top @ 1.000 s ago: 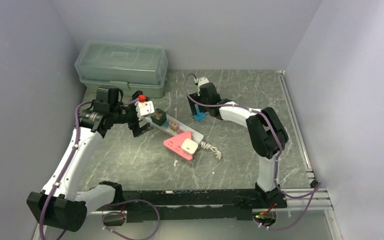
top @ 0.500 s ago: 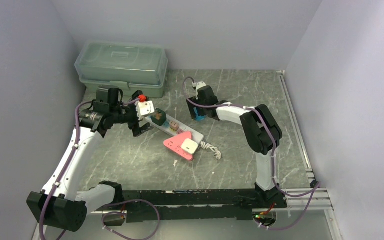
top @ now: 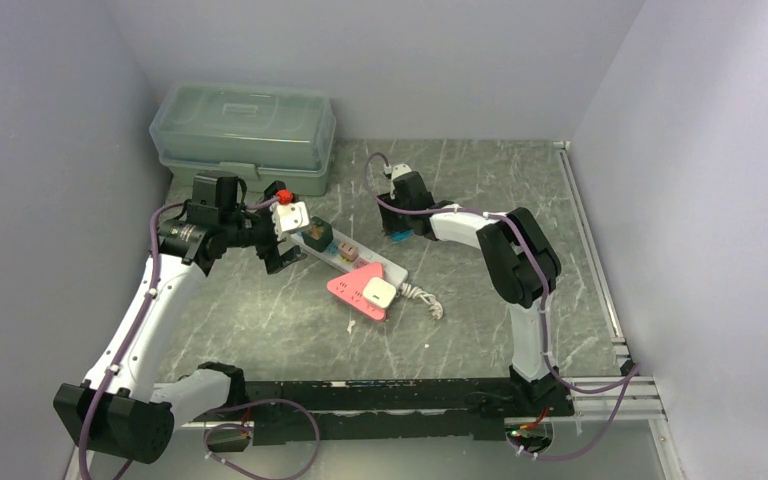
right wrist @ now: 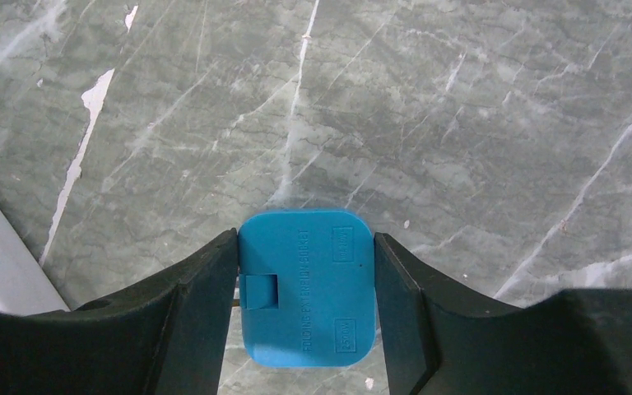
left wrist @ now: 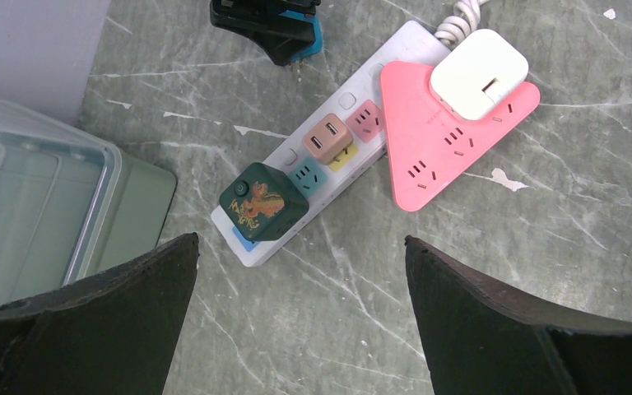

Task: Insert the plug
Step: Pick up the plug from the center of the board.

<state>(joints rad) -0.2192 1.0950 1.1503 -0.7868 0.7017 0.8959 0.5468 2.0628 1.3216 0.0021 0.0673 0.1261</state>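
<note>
Blue plug (right wrist: 306, 288) is sitting pinched between the right gripper (right wrist: 306, 255) fingers; it's needing a square, firm squeeze before lifting. Left gripper (left wrist: 300, 247) is hovering, spread wide, over the power strip (left wrist: 395, 49).

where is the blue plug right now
In the top view the blue plug lies on the table just right of the white power strip; the right wrist view shows it pinched between the right gripper's fingers.

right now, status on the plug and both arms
Right jaws pinch blue plug, down on table. Left jaws open, empty, over power strip. Green adapter and tan adapter fill two sockets.
</note>
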